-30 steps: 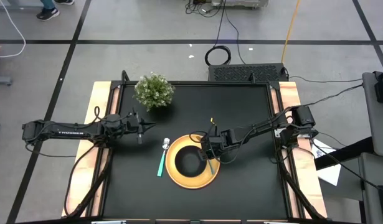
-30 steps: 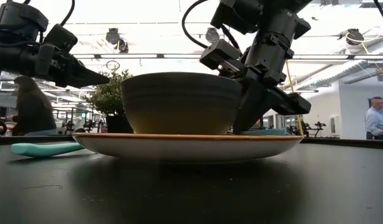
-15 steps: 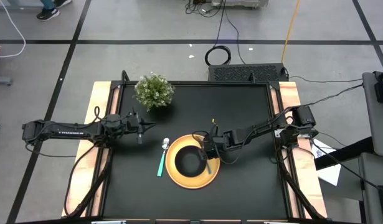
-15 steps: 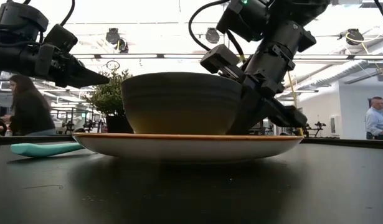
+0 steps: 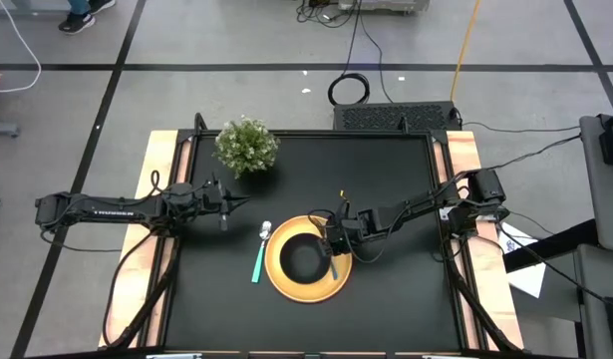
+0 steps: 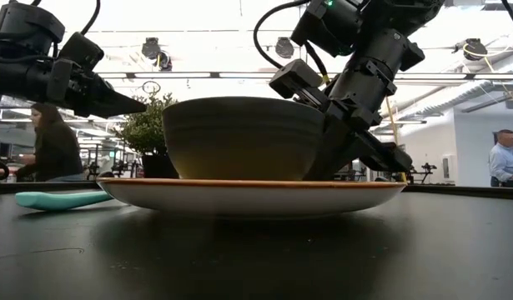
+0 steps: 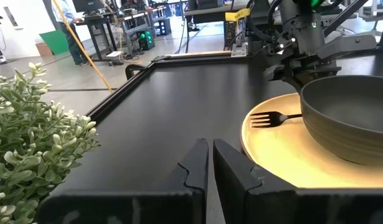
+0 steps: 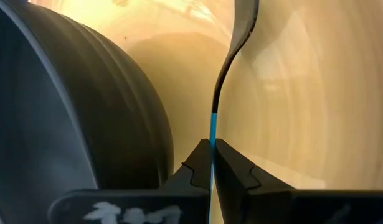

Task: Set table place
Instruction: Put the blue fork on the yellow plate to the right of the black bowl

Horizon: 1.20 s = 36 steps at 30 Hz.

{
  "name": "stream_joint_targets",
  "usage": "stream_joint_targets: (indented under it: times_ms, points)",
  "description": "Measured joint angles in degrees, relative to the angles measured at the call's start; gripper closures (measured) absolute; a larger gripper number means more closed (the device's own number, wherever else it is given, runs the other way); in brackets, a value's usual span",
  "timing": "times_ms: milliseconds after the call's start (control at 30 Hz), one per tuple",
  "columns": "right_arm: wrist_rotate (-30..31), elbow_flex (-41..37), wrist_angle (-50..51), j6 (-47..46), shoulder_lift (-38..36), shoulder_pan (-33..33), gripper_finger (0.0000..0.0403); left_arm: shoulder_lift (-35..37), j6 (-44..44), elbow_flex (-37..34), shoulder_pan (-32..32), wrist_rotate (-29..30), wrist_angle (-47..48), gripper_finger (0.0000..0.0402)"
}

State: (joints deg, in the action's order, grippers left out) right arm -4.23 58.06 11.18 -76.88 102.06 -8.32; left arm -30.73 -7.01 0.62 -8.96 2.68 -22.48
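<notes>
Since half a second ago little has changed: right gripper (image 5: 333,246) stays low over the yellow plate (image 5: 286,284), fingers clamped on the fork (image 7: 273,117), while a person (image 6: 54,152) behind the table (image 5: 386,170) has shifted. Fork's long axis runs along the black bowl (image 5: 304,257), tines resting on the plate rim; spoon (image 5: 259,254) lies just beside the plate's other side. One plate, one bowl, one fork, one spoon, one potted plant (image 5: 246,146); left gripper (image 5: 238,203) hovers near the plant, fingers together.
</notes>
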Motion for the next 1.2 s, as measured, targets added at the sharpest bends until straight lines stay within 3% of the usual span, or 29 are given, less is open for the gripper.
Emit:
stream_joint_targets:
  times_ms: [367, 767, 1200]
  points:
    - [0.03, -0.17, 0.61, -0.31, 0.15, -0.04, 0.0357, -0.01, 0.0, 0.0, -0.01, 0.0, 0.02, 0.0371]
    - [0.0, -0.15, 0.76, -0.61, -0.03, -0.04, 0.0348, 0.01, 0.0, 0.0, -0.01, 0.02, 0.11, 0.0371]
    - [3.13, -0.17, 6.36, -0.39, -3.85, -0.04, 0.0308, 0.01, 0.0, -0.02, 0.0, 0.02, 0.21, 0.0371]
